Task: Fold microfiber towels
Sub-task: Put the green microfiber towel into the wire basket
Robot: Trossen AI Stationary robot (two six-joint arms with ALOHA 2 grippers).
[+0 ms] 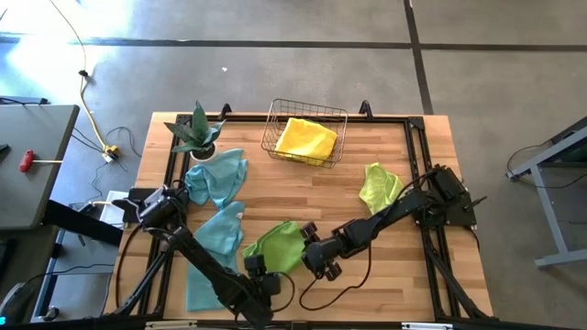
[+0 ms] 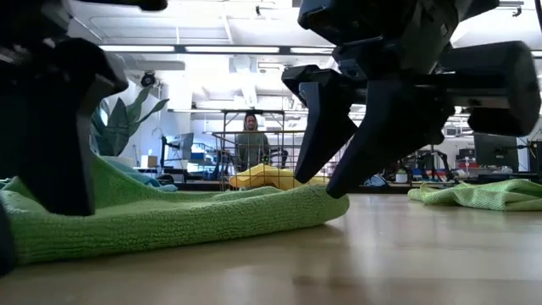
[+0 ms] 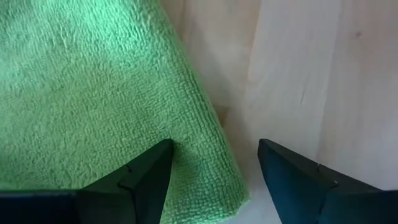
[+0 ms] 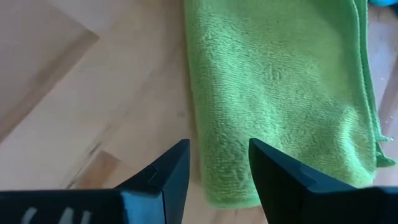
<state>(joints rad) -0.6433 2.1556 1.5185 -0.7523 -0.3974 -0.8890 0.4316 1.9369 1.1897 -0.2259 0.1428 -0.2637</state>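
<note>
On the wooden table (image 1: 385, 247), both grippers, left (image 3: 214, 163) and right (image 4: 219, 163), are hovering open over a green towel (image 1: 275, 246), seemingly gripping nothing.

Front centre: we find the folded green towel (image 1: 275, 245) hemmed in by the left gripper (image 1: 258, 268) and the right gripper (image 1: 312, 246), both with fingers apart. Left side: two teal towels (image 1: 216, 206) cover the boards. Back edge: potted plant (image 1: 195, 133) and wire basket (image 1: 304, 133) stand as upright obstacles. Right: a second green towel (image 1: 378, 186) lies low. We note bare table (image 1: 303, 192) between basket and front towel, wide enough for passage.
</note>
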